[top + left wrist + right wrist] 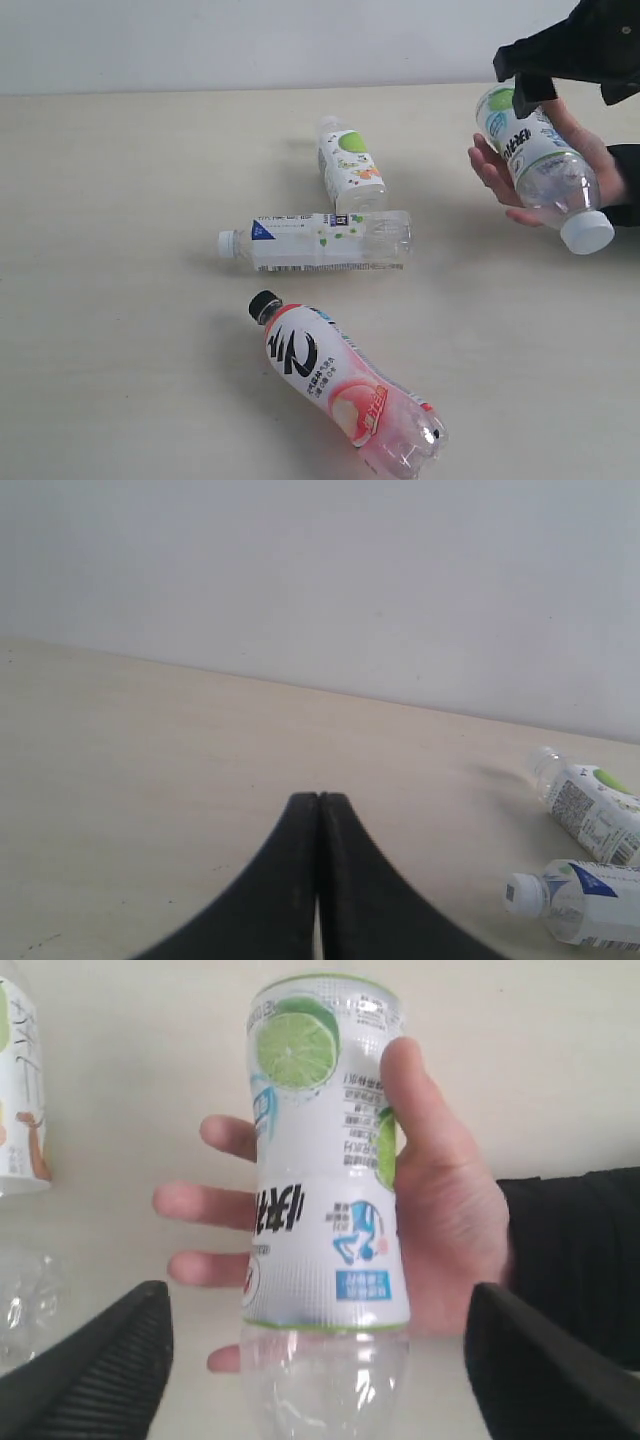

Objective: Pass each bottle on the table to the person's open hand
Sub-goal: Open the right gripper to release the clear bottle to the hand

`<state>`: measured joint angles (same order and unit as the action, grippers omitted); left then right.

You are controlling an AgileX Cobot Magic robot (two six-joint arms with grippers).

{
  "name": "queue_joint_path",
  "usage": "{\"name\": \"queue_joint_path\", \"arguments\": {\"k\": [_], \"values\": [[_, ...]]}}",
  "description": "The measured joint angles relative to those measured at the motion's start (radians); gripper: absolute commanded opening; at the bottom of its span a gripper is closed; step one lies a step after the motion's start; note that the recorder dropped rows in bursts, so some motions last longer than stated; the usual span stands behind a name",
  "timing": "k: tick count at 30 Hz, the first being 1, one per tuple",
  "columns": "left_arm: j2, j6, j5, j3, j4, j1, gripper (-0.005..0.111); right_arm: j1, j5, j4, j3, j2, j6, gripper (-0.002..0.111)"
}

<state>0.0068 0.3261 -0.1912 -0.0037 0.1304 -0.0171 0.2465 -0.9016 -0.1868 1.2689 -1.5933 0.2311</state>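
The person's open hand (493,168) (445,1215) at the right edge of the table (120,300) curls round a lime-labelled, white-capped bottle (541,165) (322,1170). My right gripper (530,80) (315,1298) is open, and its fingers (110,1365) stand wide on either side of the bottle's clear upper part without touching it. Three bottles lie on the table: one with a green label (350,165) (598,810), one with a blue and white label (320,241) (580,900), and a pink one with a black cap (345,385). My left gripper (319,798) is shut and empty, well above the table.
A pale wall (250,40) bounds the table's far edge. The person's dark sleeve (570,1260) is at the right, behind the hand. The three lying bottles cluster in the middle and front of the table.
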Motion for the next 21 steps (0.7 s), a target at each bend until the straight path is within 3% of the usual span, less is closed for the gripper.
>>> {"name": "queue_joint_path", "arguments": {"k": [3, 6, 12, 21], "values": [[0.000, 0.000, 0.000, 0.000, 0.000, 0.000, 0.000, 0.000, -0.061, 0.036, 0.000, 0.050, -0.049, 0.024], [0.000, 0.000, 0.000, 0.000, 0.000, 0.000, 0.000, 0.000, -0.114, 0.092, 0.000, 0.115, -0.094, 0.002], [0.000, 0.000, 0.000, 0.000, 0.000, 0.000, 0.000, 0.000, -0.110, 0.232, -0.119, 0.289, -0.207, 0.000], [0.000, 0.000, 0.000, 0.000, 0.000, 0.000, 0.000, 0.000, 0.101, 0.254, -0.531, 0.657, -0.298, 0.000]]}}
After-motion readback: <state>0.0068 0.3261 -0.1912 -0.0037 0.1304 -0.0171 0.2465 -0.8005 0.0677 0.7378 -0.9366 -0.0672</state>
